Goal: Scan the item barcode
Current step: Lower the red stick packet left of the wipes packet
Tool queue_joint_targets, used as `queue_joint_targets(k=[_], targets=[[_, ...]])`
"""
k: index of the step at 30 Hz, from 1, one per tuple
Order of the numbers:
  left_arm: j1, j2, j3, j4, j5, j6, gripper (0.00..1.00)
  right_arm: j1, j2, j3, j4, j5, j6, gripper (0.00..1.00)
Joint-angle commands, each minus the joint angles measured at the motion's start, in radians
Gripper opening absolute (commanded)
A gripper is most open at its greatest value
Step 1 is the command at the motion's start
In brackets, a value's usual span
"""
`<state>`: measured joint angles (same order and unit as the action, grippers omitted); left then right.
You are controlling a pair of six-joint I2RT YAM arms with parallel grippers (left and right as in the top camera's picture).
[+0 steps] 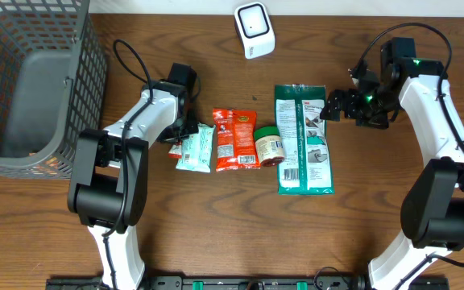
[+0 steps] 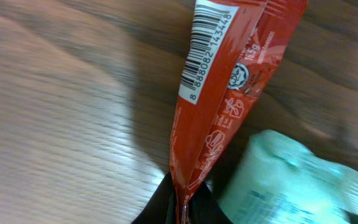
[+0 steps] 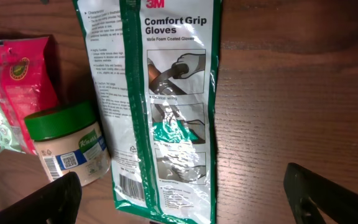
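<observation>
The wood-grain table (image 1: 216,234) carries a grey wire basket (image 1: 22,80) at its left, a green glove pack (image 1: 303,153), flat red packets (image 1: 236,141), a mint packet (image 1: 196,151), a green-lidded jar (image 1: 268,147) and a white scanner (image 1: 254,29). The left gripper (image 2: 182,211) pinches the held red packet (image 2: 216,106) just beside the mint one (its barcode (image 2: 207,46) shows only at the left wrist). The right gripper (image 1: 333,106) hangs spread beside the glove pack.
</observation>
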<state>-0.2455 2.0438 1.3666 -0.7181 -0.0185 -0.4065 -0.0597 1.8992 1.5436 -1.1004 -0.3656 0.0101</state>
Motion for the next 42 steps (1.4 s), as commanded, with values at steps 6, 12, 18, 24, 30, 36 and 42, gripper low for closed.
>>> queue_joint_targets(k=[6,12,18,24,30,36,42], targets=[[-0.003,0.009,-0.027,0.005,0.142,0.07,0.08,0.001,0.003,0.012,0.002,0.002,-0.015,0.99],[0.0,0.006,-0.027,0.033,0.038,0.111,0.23,0.001,0.003,0.012,0.002,0.002,-0.015,0.99],[0.0,0.001,-0.013,0.042,-0.028,0.15,0.6,0.001,0.003,0.012,0.002,0.002,-0.015,0.99],[0.0,-0.043,0.016,0.036,-0.028,0.151,0.61,0.001,0.003,0.012,0.002,0.002,-0.015,0.99],[0.0,-0.071,0.016,0.031,-0.027,0.151,0.07,0.001,0.003,0.012,0.002,0.002,-0.015,0.99],[0.0,-0.08,0.019,0.028,-0.027,0.151,0.07,0.001,0.003,0.012,0.002,0.002,-0.015,0.99],[0.0,-0.082,0.019,0.032,-0.119,0.152,0.07,0.001,0.003,0.012,0.002,0.002,-0.015,0.99]])
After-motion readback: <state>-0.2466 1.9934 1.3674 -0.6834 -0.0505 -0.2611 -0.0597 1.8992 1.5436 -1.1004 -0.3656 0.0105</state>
